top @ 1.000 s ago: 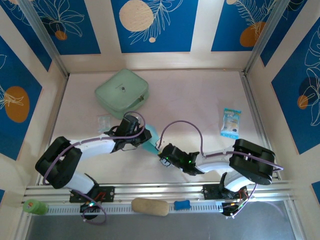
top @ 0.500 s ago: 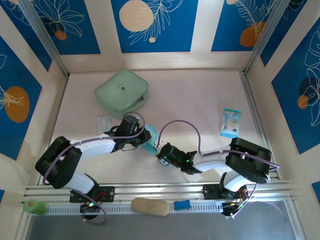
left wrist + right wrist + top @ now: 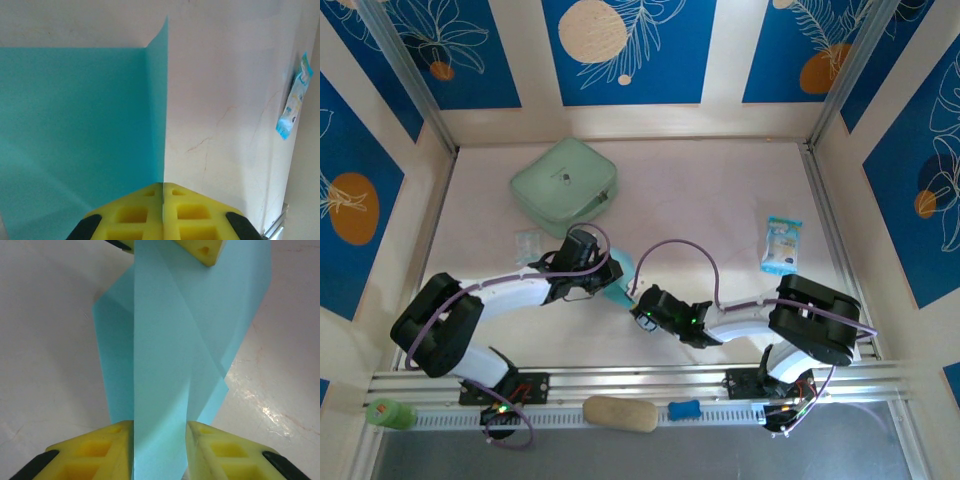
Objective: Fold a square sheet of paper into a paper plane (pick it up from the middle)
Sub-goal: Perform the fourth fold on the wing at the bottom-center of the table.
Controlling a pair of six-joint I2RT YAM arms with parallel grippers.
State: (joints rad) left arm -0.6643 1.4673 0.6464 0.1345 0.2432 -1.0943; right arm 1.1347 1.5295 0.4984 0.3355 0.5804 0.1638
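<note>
left gripper [image 3: 163, 190] closed tight on an edge of the square sheet of paper [image 3: 75, 125], which spreads ahead and to its left | right gripper [image 3: 160, 432] jaws apart, folded strip between them, not pinched | risk: one grip only, sheet may twist or slip | room: bare surface [image 3: 225, 75] ahead-right, packet [image 3: 295, 102] far

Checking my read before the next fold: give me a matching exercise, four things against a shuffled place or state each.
Things:
1. left tool
2. right tool
3. mint-green case
4. printed packet

Places or states:
A. lying near the right edge of the table
B. shut on the blue paper
C. toward the table's far left corner
D. fingers apart, blue paper between them

Pairs: 1-B; 2-D; 3-C; 4-A
</note>
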